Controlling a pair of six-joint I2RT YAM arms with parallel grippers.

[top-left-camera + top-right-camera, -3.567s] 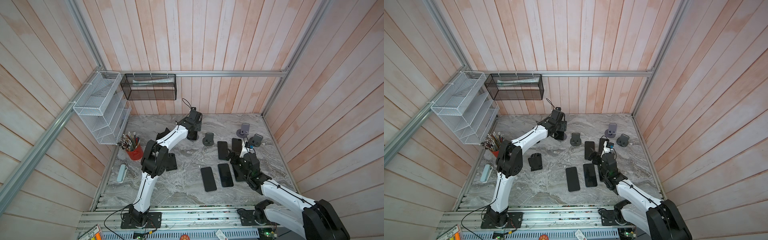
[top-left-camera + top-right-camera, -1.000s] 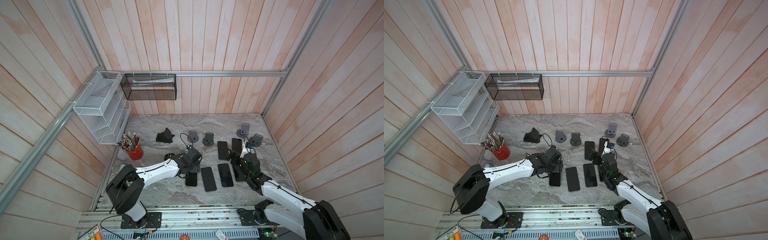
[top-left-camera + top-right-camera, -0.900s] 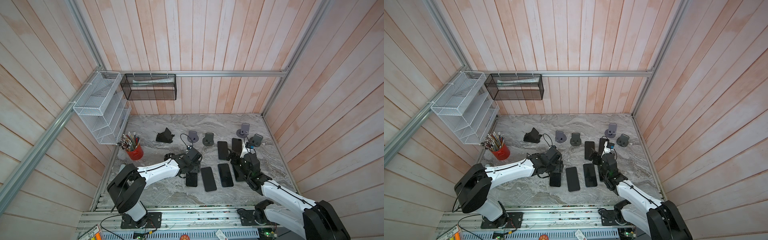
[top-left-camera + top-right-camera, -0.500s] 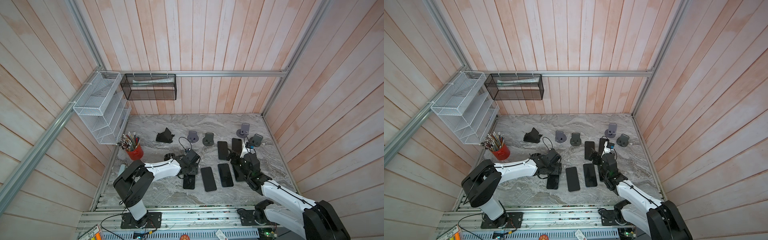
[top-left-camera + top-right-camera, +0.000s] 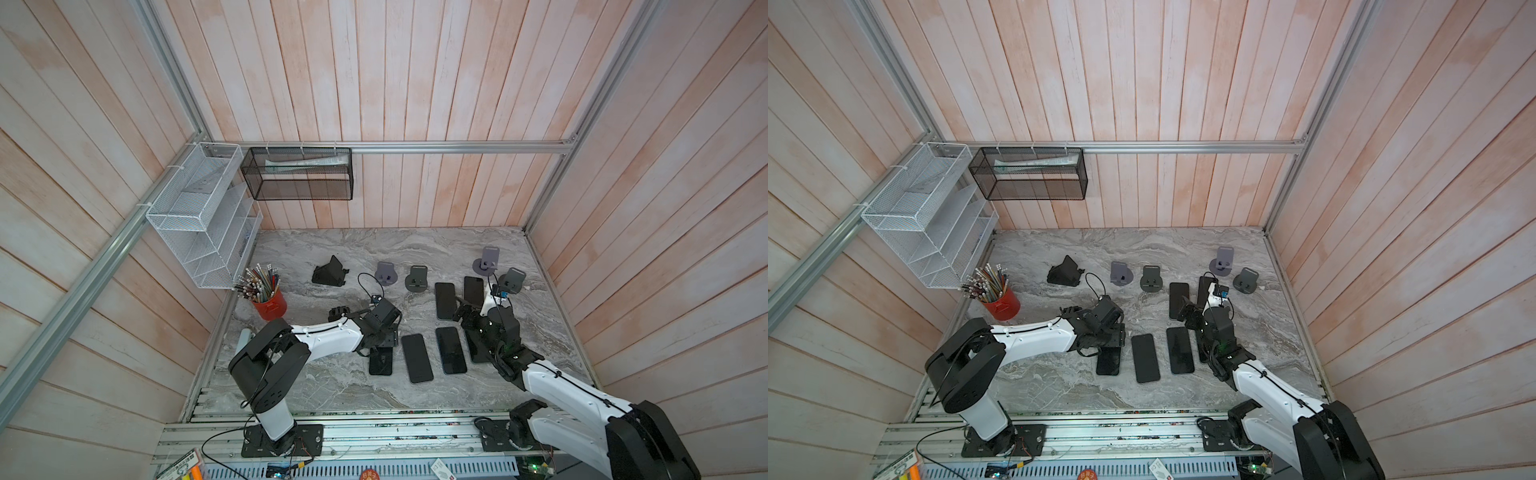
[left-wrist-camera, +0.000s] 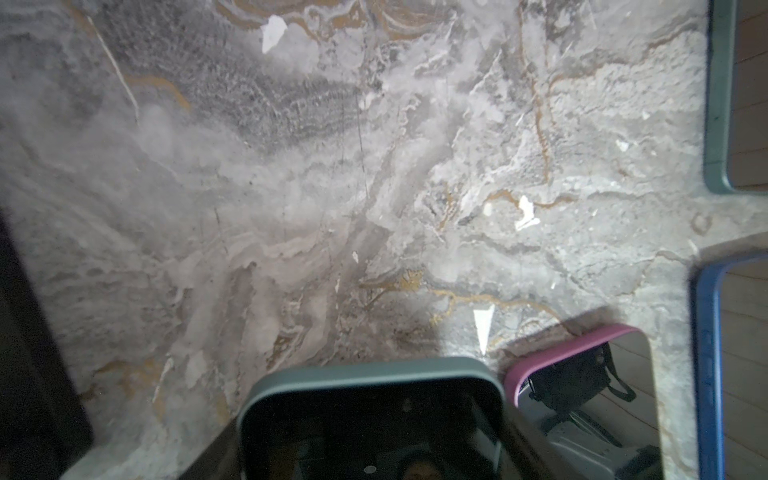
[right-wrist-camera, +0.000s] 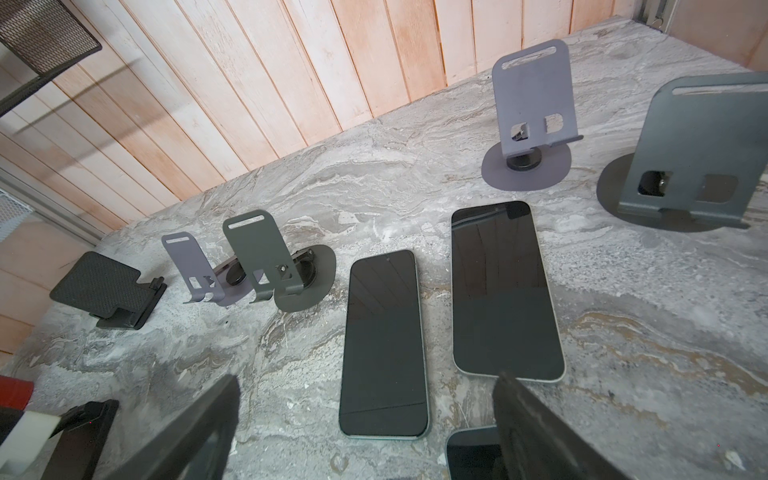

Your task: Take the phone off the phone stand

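The phone (image 5: 380,362) lies flat on the desk (image 5: 332,386), apart from the purple-grey phone stand (image 5: 329,272); the left end effector (image 5: 383,343) sits over its far end, grip impossible to tell; the right end effector (image 7: 365,376) is wide open

Left arm (image 5: 328,337) and right arm (image 5: 569,388): glossy white shells between bulky black joints. A thin black cable (image 5: 360,279) loops over the black left tool (image 5: 380,341); the right tool (image 5: 466,311) is black too. Black base plates (image 5: 311,436) at six o'clock.
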